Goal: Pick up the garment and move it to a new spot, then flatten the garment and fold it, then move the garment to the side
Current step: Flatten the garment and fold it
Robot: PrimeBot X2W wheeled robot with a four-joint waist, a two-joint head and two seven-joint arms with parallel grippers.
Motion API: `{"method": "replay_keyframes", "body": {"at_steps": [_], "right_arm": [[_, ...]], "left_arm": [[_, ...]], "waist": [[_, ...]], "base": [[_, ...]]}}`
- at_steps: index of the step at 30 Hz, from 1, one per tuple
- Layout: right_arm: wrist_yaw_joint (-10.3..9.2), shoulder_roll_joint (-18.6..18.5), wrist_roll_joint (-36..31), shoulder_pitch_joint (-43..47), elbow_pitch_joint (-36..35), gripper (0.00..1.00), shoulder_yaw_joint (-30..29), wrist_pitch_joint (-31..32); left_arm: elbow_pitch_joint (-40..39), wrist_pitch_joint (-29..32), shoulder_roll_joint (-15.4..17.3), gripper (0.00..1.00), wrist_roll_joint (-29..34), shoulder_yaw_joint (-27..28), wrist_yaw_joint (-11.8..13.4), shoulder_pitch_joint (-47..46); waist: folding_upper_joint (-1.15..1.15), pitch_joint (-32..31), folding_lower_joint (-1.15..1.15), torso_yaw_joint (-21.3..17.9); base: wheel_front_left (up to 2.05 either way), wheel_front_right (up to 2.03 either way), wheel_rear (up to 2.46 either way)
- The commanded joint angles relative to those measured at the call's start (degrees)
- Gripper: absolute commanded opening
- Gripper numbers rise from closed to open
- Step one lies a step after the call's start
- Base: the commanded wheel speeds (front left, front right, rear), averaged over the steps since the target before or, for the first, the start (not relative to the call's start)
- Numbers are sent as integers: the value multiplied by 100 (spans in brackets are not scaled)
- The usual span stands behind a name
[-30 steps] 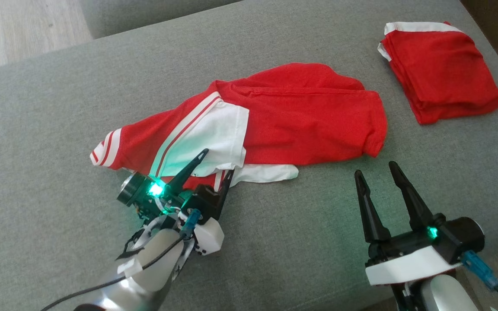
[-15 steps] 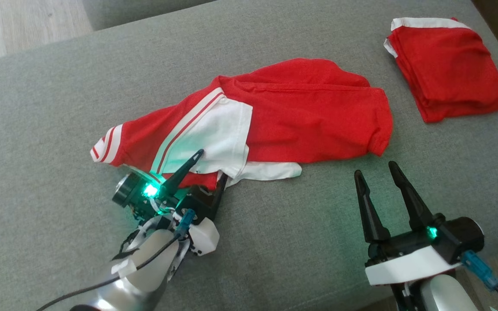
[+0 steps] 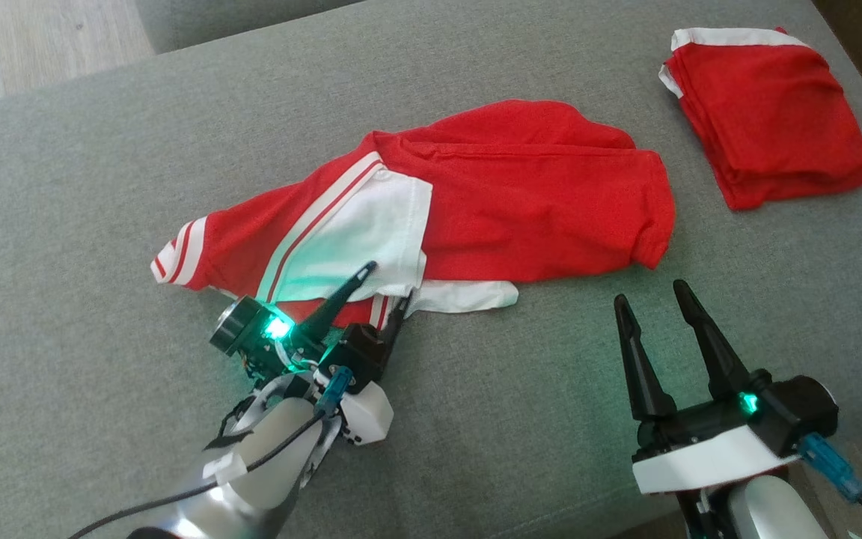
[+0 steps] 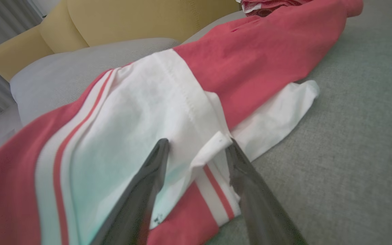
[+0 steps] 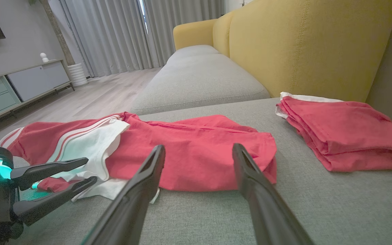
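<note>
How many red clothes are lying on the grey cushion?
2: the crumpled jersey in the middle, and a folded red garment at the far right corner.

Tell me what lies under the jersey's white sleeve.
Beneath the white sleeve, a striped red hem and a second white flap stick out onto the grey cushion; anything farther under is covered.

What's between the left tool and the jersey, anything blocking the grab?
Nothing visible. The left tool sits at the red jersey's near edge, its open jaws straddling the white sleeve hem. The folded red garment lies apart, at the far right of the grey sofa cushion.
</note>
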Motion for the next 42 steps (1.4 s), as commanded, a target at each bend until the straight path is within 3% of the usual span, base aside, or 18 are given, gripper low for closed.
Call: {"method": "replay_keyframes", "body": {"at_steps": [1, 3, 4, 6, 15, 21, 26, 34, 42], "right_arm": [[39, -13, 24, -159, -151, 100, 111, -61], [39, -9, 24, -157, -150, 100, 117, -61], [39, -7, 24, -156, -150, 100, 119, -61], [39, -5, 22, -154, -149, 100, 121, -61], [39, -32, 22, -172, -124, 100, 135, -61], [39, -233, 26, -579, -23, 100, -72, -61], [39, -436, -46, -1228, 1098, 100, -633, -37], [39, -988, -177, -2641, 2664, 100, -829, 1047], [39, -1069, -371, -3417, 3712, 100, -1055, 1413]], "left_arm": [[-155, -30, 103, 50, 38, 108, 7, -125], [-169, -30, 112, 37, 38, 92, 4, -125], [-175, -30, 114, 18, 37, 85, 0, -126], [-190, -30, 119, 0, 33, 70, -7, -123], [-505, -30, 177, 0, 11, 58, 21, -32], [-1263, -30, 476, 0, -32, 244, 205, 211], [-1739, -30, 753, 0, -76, 467, 299, 220], [-2163, -30, 1080, 0, -151, 875, 428, -36], [-2282, -30, 1198, 0, -227, 1182, 620, -211]], "waist": [[0, -1, 0, 2], [0, 0, 0, 3], [0, -1, 0, 3], [0, -3, 0, 3], [0, -85, 0, 52], [0, -117, 0, 234], [0, -92, 0, 460], [0, 72, 0, 727], [0, 244, 0, 900]], "base": [[0, 0, 0], [0, 0, 0], [0, 0, 0], [0, 0, 0], [0, 0, 0], [0, 0, 0], [0, 0, 0], [0, 0, 0], [0, 0, 0]]}}
